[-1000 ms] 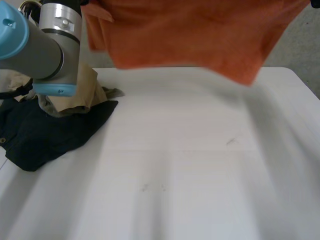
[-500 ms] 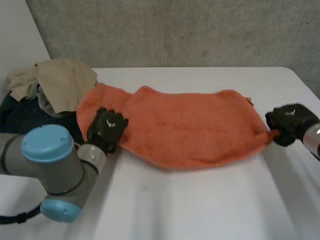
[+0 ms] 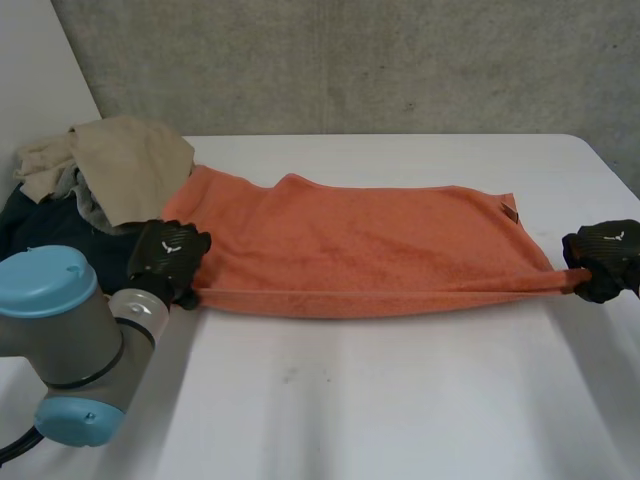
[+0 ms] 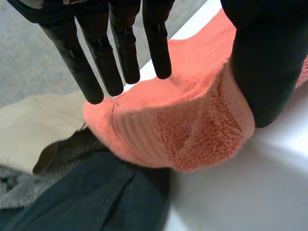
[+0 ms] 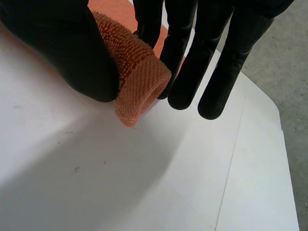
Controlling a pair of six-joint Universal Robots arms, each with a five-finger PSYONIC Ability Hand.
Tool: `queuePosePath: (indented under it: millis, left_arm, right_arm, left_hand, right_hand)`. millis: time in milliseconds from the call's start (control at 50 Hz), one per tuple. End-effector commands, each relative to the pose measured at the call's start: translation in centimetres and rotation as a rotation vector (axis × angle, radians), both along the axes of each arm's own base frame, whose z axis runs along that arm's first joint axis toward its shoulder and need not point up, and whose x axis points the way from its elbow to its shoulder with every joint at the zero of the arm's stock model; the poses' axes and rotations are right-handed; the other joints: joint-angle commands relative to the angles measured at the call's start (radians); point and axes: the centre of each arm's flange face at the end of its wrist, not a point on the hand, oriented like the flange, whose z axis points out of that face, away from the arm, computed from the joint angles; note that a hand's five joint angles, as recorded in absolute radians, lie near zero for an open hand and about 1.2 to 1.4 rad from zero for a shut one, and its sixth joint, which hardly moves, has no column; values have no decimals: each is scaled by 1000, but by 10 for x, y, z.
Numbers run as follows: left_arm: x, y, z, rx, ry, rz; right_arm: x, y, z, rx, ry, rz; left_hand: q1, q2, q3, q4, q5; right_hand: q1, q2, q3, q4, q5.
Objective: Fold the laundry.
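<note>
Left hand (image 3: 170, 255): black, at the end of the left arm (image 3: 55, 350), whose grey joint and light-blue cap sit nearest the camera; straight fingers (image 4: 120, 57) and thumb pinch the near left corner of the orange towel (image 3: 360, 245), the cloth bunched between them. Right hand (image 3: 605, 262): black, at the right side of the tabletop (image 3: 400, 400), level with the left hand; thumb and straight fingers (image 5: 192, 67) nip the towel's near right corner, which pokes out just past the thumb. Orange towel: terry, spread on the white tabletop between the two hands, near edge drawn into a straight taut line from hand to hand, far edge wavy; small dark label (image 3: 510, 215) at the far right corner. Dark garment (image 3: 40, 235): crumpled, just beside the left hand, touching the towel's left end. Beige cloth (image 3: 130, 165): heaped on the dark garment, a grey cloth (image 3: 90, 210) tucked under it. Concrete wall (image 3: 350, 60): grey, beyond the tabletop's far edge.
</note>
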Motion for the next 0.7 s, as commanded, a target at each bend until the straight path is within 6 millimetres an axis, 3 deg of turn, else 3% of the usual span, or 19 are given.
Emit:
queuePosePath:
  millis: [20, 80, 160, 200, 220, 320, 380, 500, 640, 700]
  left_arm:
    - [12, -8, -1, 12, 14, 39]
    - [15, -10, -1, 12, 14, 52]
    - [17, -12, -2, 13, 14, 56]
    - [17, -12, -2, 13, 14, 59]
    - [17, -12, -2, 13, 14, 59]
    - [20, -9, 12, -12, 5, 66]
    - [19, 9, 31, 4, -1, 47]
    - [19, 62, 75, 103, -52, -15]
    - [27, 96, 66, 288, -302, -103]
    - [25, 97, 55, 312, -365, -132]
  right_arm:
    - [2, 1, -2, -3, -2, 4]
    - [1, 1, -2, -9, 0, 4]
    - [1, 0, -2, -11, 2, 4]
    - [1, 0, -2, -12, 4, 5]
    - [1, 0, -2, -13, 4, 7]
    - [-2, 2, -2, 5, 15, 1]
    - [-3, 7, 4, 27, 46, 16]
    - [-22, 39, 47, 99, 230, 52]
    - [-22, 82, 58, 292, 372, 207]
    - [-21, 87, 54, 315, 384, 224]
  left_hand:
    - [91, 101, 93, 110, 117]
    - [118, 128, 120, 137, 144]
    - [311, 321, 313, 330, 337]
    - [771, 780, 772, 789, 796]
    - [842, 852, 844, 861, 868]
    - [843, 853, 845, 862, 869]
    - [843, 853, 845, 862, 869]
    - [843, 853, 845, 862, 869]
    - [843, 853, 845, 862, 869]
    - [843, 853, 845, 862, 869]
  right_hand:
    - [409, 218, 208, 206, 237]
    - [409, 218, 208, 206, 237]
    - [409, 218, 208, 206, 237]
    - [409, 218, 208, 206, 237]
    - [409, 218, 208, 206, 237]
    - [409, 218, 208, 206, 237]
    - [409, 218, 208, 206, 237]
    - [409, 218, 208, 206, 237]
    - [409, 218, 208, 206, 237]
    - [409, 218, 208, 206, 237]
